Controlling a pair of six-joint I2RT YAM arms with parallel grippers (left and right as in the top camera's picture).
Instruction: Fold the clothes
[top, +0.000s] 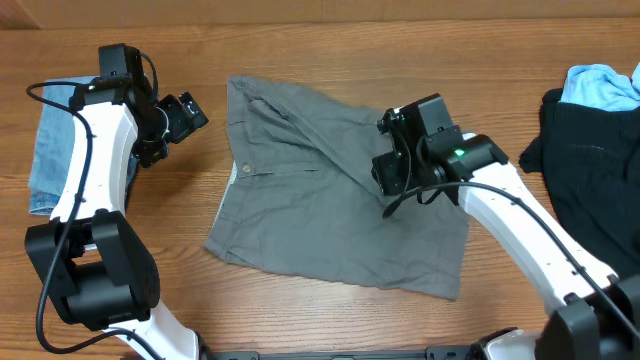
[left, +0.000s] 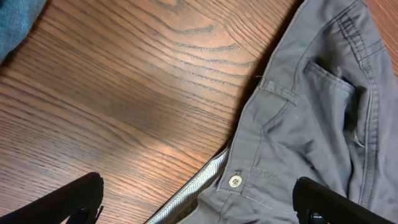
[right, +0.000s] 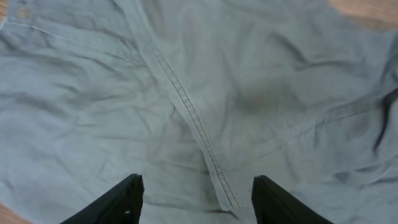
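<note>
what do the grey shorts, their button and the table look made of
The grey shorts: woven, cotton-like cloth, matte, with soft creases and stitched seams. The button: pale and slightly shiny, perhaps plastic or metal; too small to tell. The table: wood or wood-look laminate, brown grain with a soft sheen.

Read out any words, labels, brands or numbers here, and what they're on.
None can be read in any view.
The button on the grey shorts is too small to show any marking.
The right arm shows only a green light, no lettering.
</note>
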